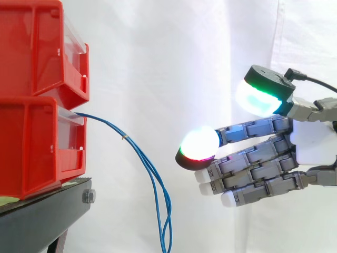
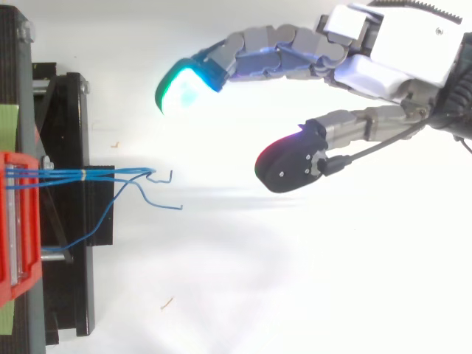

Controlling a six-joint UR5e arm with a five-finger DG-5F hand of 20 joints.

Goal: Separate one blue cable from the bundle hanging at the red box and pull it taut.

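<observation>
A bundle of thin blue cables [image 1: 141,158] comes out of the lower red box [image 1: 37,147] and hangs down in a slack loop, tied by a small band near the box. From above, the blue cables [image 2: 110,177] fan out past the box edge with loose ends. My hand [image 1: 274,158] hovers to the right of the bundle, well apart from it. Its fingers [image 1: 247,168] reach toward the cables, nearly straight, and the thumb [image 2: 295,158] stands away from them. The hand [image 2: 369,66] is open and holds nothing.
A second red box [image 1: 42,47] is stacked on the lower one, both on a black stand [image 1: 47,211]. The stand's black frame [image 2: 74,221] runs along the left in the top view. A white curtain [image 1: 168,63] hangs behind.
</observation>
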